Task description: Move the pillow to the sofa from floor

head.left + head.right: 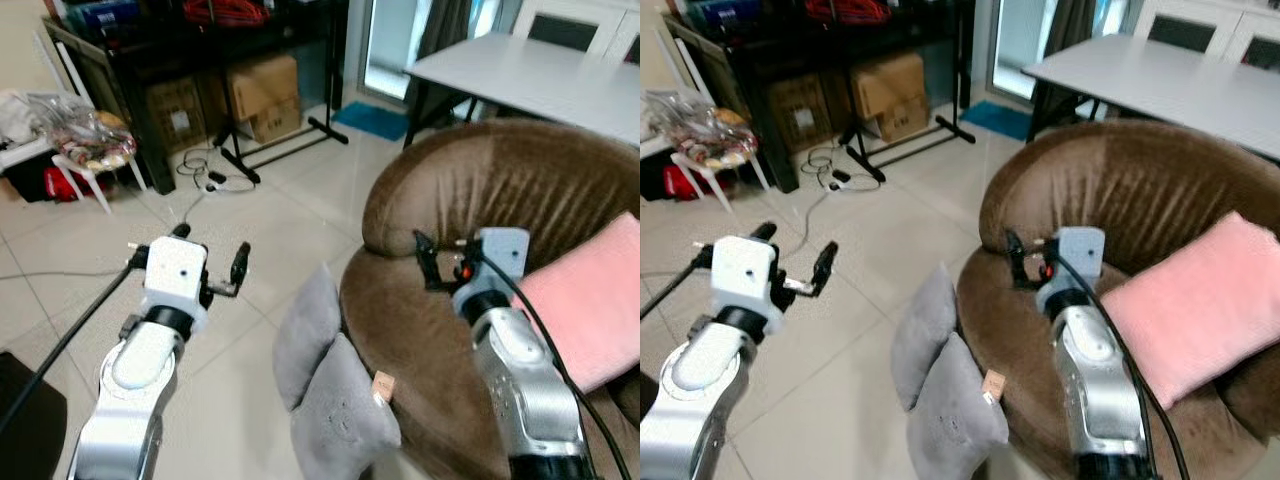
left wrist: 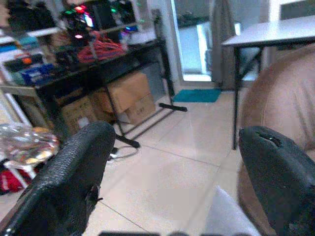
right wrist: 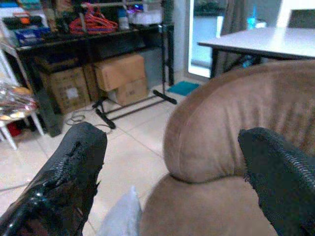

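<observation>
Take the brown sofa (image 1: 480, 200) as your reference. The grey pillow (image 1: 325, 385) stands on edge on the tiled floor (image 1: 290, 220), leaning against the sofa's front left side and touching its base. A small tag (image 1: 383, 386) sits where pillow and sofa meet. A pink pillow (image 1: 590, 300) lies on the sofa seat, toward its right side, resting against the backrest.

Your right gripper (image 1: 445, 262) hangs above the sofa seat's left part, near the backrest. Its two black fingers (image 3: 64, 182) are spread wide with nothing between them. Your left gripper (image 1: 210, 255) is held over the floor, well to the left of the sofa and of the grey pillow. Its fingers (image 2: 74, 172) are likewise spread apart and empty.

Behind the sofa stands a white table (image 1: 530, 75). Farther left of the sofa, across the floor, you see a dark shelf (image 1: 150, 60) with cardboard boxes (image 1: 265, 95) beneath it and cables (image 1: 205, 175) on the tiles.
</observation>
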Tool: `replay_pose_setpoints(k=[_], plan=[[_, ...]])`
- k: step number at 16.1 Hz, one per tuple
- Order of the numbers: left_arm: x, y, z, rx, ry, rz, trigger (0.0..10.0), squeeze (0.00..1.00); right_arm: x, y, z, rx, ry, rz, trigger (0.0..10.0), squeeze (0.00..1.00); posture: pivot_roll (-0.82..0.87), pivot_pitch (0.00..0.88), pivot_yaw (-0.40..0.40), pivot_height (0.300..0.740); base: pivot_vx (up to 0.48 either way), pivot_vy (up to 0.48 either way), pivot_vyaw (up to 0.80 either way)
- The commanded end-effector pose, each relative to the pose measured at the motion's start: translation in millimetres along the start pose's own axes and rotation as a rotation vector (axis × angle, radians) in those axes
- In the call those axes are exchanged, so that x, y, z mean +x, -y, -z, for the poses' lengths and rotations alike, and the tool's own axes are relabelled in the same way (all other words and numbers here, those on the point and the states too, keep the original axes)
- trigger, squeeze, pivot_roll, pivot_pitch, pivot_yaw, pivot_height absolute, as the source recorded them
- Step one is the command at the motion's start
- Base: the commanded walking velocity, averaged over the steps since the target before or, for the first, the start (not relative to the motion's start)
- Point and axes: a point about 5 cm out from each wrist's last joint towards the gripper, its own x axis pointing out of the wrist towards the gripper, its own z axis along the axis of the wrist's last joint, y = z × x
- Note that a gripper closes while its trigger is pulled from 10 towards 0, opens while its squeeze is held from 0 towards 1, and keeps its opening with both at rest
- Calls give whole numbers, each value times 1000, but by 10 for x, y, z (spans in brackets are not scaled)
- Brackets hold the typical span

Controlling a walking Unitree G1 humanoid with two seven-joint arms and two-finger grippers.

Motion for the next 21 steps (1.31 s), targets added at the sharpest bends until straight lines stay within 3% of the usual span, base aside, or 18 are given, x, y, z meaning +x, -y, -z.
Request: replay_pose_setpoints(k=[1,4,5,6,7,8,10,15,18,21], plan=[[-15,-60,16,13,-11,-20,10000,1000,25,-117,-14,8,6,-44,10000,1000,-43,0,0,740,281,0,0],[-11,-56,20,25,-12,-13,10000,1000,24,-125,-15,8,7,-52,10000,1000,-45,0,2,740,279,0,0],[-14,-43,25,30,-5,-10,10000,1000,17,-119,-4,2,3,-49,10000,918,-47,0,4,740,0,0,0],[-17,-43,25,36,1,-12,10000,851,14,-118,12,0,-8,-47,10000,0,-48,0,4,735,0,0,0],[-18,-49,32,44,-1,-17,10000,804,12,-121,14,14,-4,-48,10000,0,-47,0,4,725,0,0,0],[-20,-62,37,67,-2,-18,10000,627,9,-130,2,23,5,-53,10000,0,-46,0,3,715,0,0,0],[-25,-77,51,94,-6,-19,10000,529,23,-129,0,19,6,-56,10000,0,-43,0,2,695,0,0,0],[-16,-82,43,86,4,-24,10000,518,32,-141,-5,14,12,-66,10000,0,-42,0,1,645,0,0,0],[-3,-62,24,69,15,-22,10000,451,25,-140,-1,6,10,-63,10000,0,-42,0,1,610,0,0,0],[7,-63,24,68,17,-24,10000,475,30,-143,-3,-1,14,-68,10000,0,-47,0,7,605,0,0,0]])
